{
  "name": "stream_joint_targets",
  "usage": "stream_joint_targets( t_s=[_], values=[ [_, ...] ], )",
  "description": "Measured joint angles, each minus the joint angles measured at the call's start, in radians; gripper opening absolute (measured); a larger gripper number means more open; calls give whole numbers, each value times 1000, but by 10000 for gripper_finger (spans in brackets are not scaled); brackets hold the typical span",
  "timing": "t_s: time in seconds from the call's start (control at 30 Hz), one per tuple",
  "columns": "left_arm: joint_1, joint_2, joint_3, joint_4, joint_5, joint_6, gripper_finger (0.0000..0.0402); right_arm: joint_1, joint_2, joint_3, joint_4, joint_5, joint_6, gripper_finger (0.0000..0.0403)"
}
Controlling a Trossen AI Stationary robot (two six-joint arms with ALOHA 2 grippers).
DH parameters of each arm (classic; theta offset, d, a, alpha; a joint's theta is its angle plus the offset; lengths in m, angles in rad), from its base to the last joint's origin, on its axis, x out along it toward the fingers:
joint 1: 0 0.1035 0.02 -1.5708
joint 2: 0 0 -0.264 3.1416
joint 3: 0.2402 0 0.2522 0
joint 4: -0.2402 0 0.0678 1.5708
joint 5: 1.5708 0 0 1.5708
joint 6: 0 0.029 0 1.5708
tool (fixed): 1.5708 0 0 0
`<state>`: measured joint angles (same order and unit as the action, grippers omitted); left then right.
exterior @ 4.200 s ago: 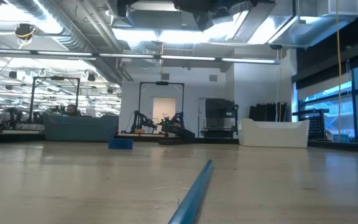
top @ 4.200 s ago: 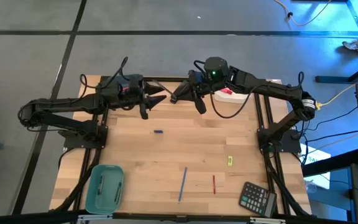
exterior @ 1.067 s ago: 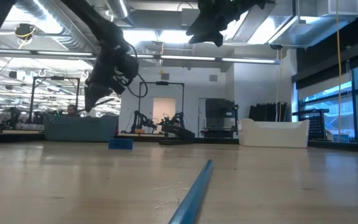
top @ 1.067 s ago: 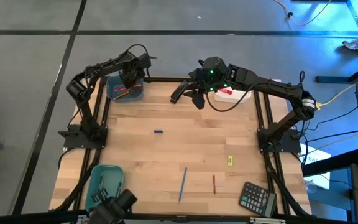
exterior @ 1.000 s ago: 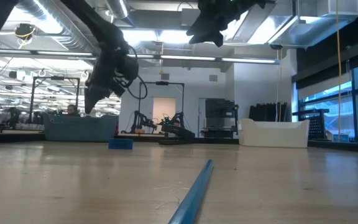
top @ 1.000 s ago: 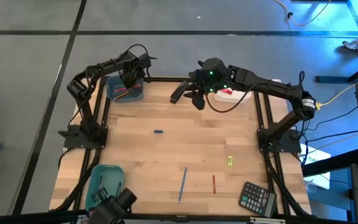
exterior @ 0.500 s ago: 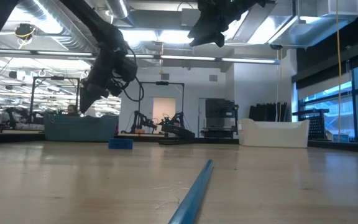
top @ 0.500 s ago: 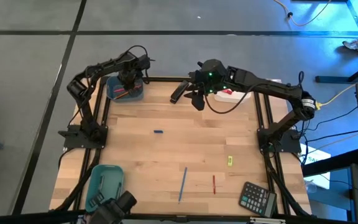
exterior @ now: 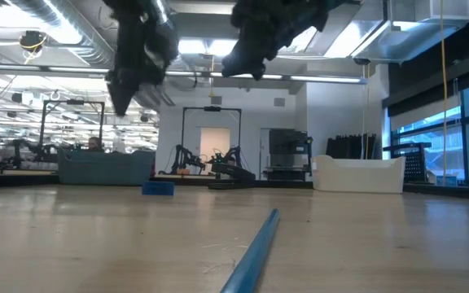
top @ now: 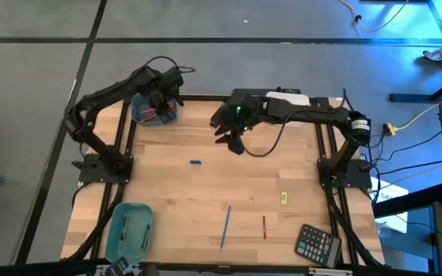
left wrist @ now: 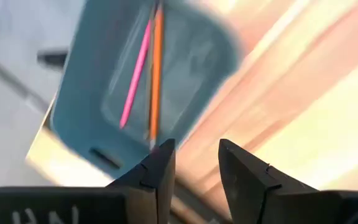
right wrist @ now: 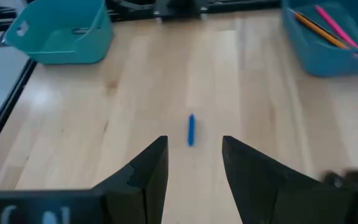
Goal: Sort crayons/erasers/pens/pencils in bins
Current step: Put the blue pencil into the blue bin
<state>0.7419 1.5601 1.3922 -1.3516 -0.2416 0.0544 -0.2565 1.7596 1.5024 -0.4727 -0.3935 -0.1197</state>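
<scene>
Left gripper (left wrist: 194, 165) is held above the blue-grey bin (top: 149, 111) at the table's far left corner; fingers are parted by a narrow gap, nothing between them. In that bin a pink pencil (left wrist: 135, 74) and an orange pencil (left wrist: 156, 68) lie side by side.

Right gripper (right wrist: 194, 155) is raised over the far middle of the table (top: 206, 192), fingers spread and empty, pointed toward a short blue piece (right wrist: 191, 130) lying on the wood.

White bin (top: 286, 97) is seen at the far edge, partly hidden by the right arm. Teal bin (top: 129, 230) sits at the near left corner, a dark stick in it. Blue pencil (top: 225, 227) and thin red pen (top: 264, 227) lie near the front, apart from each other.
</scene>
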Motion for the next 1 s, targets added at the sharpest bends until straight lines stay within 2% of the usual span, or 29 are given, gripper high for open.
stream_joint_targets(
  t_s=[0.23, 0.4, 0.57, 0.8, 1.0],
  values=[
    [-78, -180, 0, 129, 141, 7, 113, 79, 54, 2, 106, -1, -60, 154],
    [-148, -250, 0, 220, 214, 25, 113, 142, 104, 0, 80, -2, -143, 154],
    [-245, -265, 0, 267, 253, 67, 113, 238, 151, 0, 28, -13, -178, 154],
    [-376, -262, 0, 317, 263, 113, 113, 377, 217, 0, -62, -27, -346, 154],
    [-438, -262, 0, 375, 259, 82, 113, 441, 251, 0, -166, -29, -432, 154]
  ],
)
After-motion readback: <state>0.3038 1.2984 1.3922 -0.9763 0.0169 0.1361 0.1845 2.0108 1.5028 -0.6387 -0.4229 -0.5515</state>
